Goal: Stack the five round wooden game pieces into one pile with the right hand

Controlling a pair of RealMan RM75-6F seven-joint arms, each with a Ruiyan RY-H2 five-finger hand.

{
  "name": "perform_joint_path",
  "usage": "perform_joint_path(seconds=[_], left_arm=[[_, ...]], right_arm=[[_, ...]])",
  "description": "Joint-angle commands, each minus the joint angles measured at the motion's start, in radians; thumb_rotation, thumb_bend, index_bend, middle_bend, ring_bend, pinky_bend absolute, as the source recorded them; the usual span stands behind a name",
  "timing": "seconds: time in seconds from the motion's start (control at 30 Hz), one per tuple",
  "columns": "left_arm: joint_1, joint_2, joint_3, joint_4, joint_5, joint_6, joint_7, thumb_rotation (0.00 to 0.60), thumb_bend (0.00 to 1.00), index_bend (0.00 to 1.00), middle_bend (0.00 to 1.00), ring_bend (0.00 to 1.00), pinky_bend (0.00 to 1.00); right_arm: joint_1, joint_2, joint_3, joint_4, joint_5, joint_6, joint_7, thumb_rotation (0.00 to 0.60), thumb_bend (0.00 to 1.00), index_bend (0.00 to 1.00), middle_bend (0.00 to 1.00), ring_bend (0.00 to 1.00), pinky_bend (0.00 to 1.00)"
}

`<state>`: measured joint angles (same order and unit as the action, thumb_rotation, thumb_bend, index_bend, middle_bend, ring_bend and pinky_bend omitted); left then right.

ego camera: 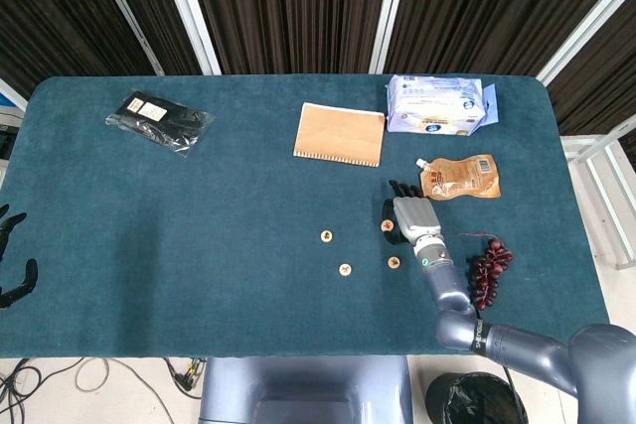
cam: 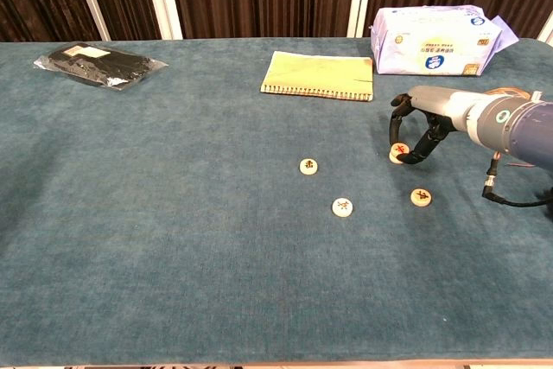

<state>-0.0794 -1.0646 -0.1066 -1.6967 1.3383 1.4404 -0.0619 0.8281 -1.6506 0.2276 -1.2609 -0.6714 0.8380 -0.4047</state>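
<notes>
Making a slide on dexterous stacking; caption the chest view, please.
Right hand pinches a round wooden piece on the teal table; three others lie apart.

Five game pieces lie mid-surface: one (cam: 308, 166) leftmost, one (cam: 342, 206) nearer the front, one (cam: 421, 198) to its right, two stacked behind that, under the right hand (cam: 423, 123). A notebook (cam: 318, 75) lies behind them, a tissue pack (cam: 436, 39) to its right.
</notes>
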Motion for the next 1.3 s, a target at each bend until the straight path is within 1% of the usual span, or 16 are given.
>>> perform_joint_path(seconds=[0.03, 0.33, 0.7, 0.87, 0.97, 1.17, 1.23, 1.3], left_arm=[[0.000, 0.000, 0.000, 0.000, 0.000, 0.000, 0.000, 0.600, 0.48, 0.14, 0.00, 0.00, 0.00], [0.000, 0.000, 0.000, 0.000, -0.001, -0.001, -0.001, 0.600, 0.48, 0.14, 0.00, 0.00, 0.00], [0.000, 0.001, 0.000, -0.001, -0.001, -0.002, 0.000, 0.600, 0.49, 0.14, 0.00, 0.00, 0.00], [-0.001, 0.000, 0.000, 0.000, -0.002, -0.002, 0.000, 0.600, 0.48, 0.14, 0.00, 0.00, 0.00], [-0.001, 0.000, 0.000, 0.000, -0.002, -0.002, 0.000, 0.600, 0.49, 0.14, 0.00, 0.00, 0.00], [0.000, 0.000, 0.001, -0.001, -0.001, -0.001, 0.002, 0.600, 0.48, 0.14, 0.00, 0.00, 0.00], [0.000, 0.000, 0.000, 0.000, 0.000, 0.000, 0.002, 0.600, 0.48, 0.14, 0.00, 0.00, 0.00], [0.001, 0.000, 0.001, -0.002, 0.001, 0.002, 0.002, 0.600, 0.49, 0.14, 0.00, 0.00, 0.00]], right_arm=[[0.000, 0.000, 0.000, 0.000, 0.000, 0.000, 0.000, 0.600, 0.42, 0.49, 0.00, 0.00, 0.00], [0.002, -0.003, -0.002, 0.004, 0.005, -0.003, -0.002, 0.600, 0.42, 0.45, 0.00, 0.00, 0.00], [0.001, 0.002, -0.004, -0.001, 0.004, -0.004, -0.001, 0.600, 0.42, 0.45, 0.00, 0.00, 0.00], [-0.004, 0.016, -0.004, -0.027, -0.009, 0.008, 0.004, 0.600, 0.42, 0.45, 0.00, 0.00, 0.00], [-0.011, 0.031, 0.003, -0.055, -0.024, 0.025, 0.015, 0.600, 0.42, 0.44, 0.00, 0.00, 0.00], [-0.038, 0.092, 0.015, -0.164, -0.081, 0.085, 0.039, 0.600, 0.42, 0.42, 0.00, 0.00, 0.00], [-0.056, 0.123, 0.006, -0.221, -0.112, 0.118, 0.040, 0.600, 0.42, 0.42, 0.00, 0.00, 0.00], [-0.101, 0.179, -0.032, -0.318, -0.168, 0.175, 0.033, 0.600, 0.42, 0.41, 0.00, 0.00, 0.00]])
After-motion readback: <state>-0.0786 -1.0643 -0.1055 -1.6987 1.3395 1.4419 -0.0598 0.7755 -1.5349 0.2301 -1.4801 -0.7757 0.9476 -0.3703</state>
